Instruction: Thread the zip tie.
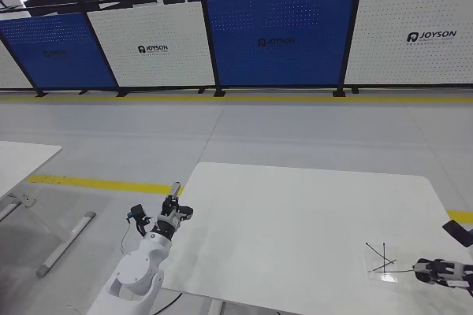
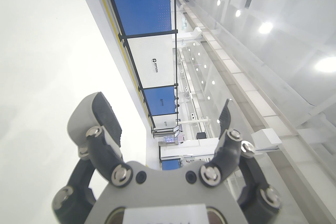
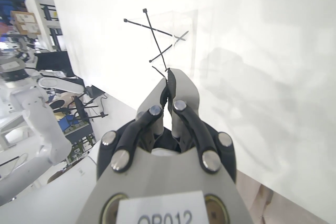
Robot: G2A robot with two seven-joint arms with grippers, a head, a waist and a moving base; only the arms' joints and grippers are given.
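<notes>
Several thin black plastic zip ties (image 3: 155, 30) lay crossed by the white table's (image 1: 299, 220) near right corner, one zip tie (image 3: 157, 42) running leftward from the closed right fingers (image 3: 183, 86) pinching its head end, the spread left fingers (image 2: 105, 114) well apart.

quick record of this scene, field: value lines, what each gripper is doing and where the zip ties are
table: white
right gripper: shut on the head end of a black zip tie, near the table's right side
other ties: black, straight, crossing the held one just beyond the right gripper
left gripper: open, empty, at the table's left edge, far from the ties
threading: no loop formed yet
</notes>
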